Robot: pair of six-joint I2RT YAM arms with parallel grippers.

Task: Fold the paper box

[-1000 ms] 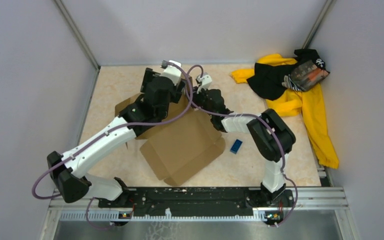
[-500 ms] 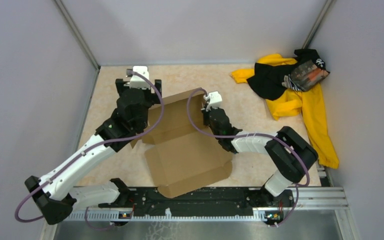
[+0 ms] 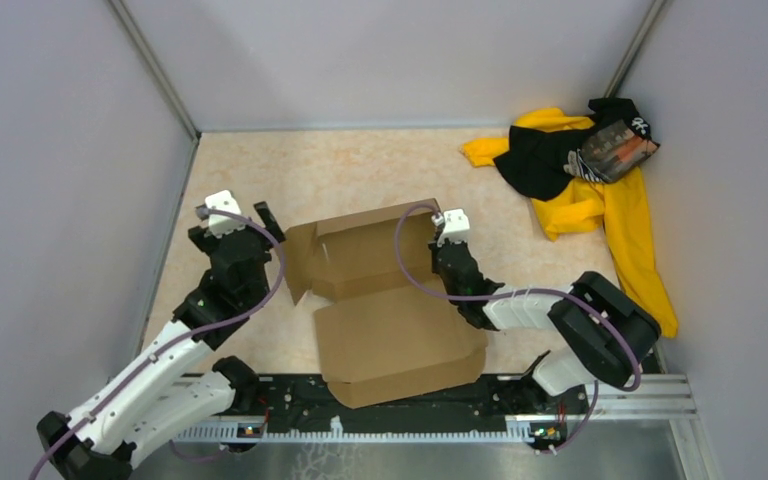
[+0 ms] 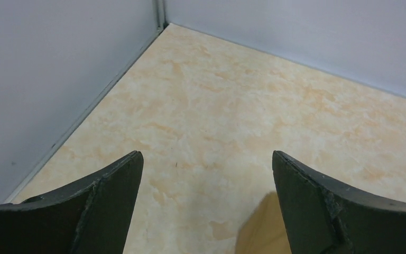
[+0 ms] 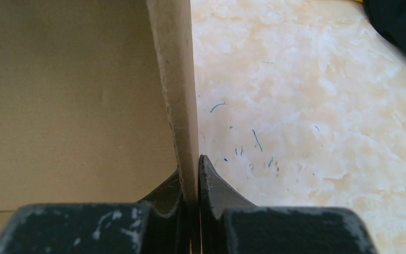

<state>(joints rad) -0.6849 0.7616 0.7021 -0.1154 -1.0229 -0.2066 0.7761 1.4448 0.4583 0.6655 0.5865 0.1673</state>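
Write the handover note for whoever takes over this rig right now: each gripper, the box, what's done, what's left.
Left gripper: jaws wide open, empty, over bare table to the left of the paper box.
Right gripper: shut on an upright cardboard edge at the box's right side.
Box: mid-table, close to the arm bases. The clothing pile lies far right, apart from it.
Done: the far part appears to have its walls raised.
Left: the near panel lies open and flat, and the box is not closed.

Robot lab cell, plain grey walls [image 3: 390, 60], marbled tabletop [image 3: 360, 170], aluminium mounting rail [image 3: 650, 392] at front
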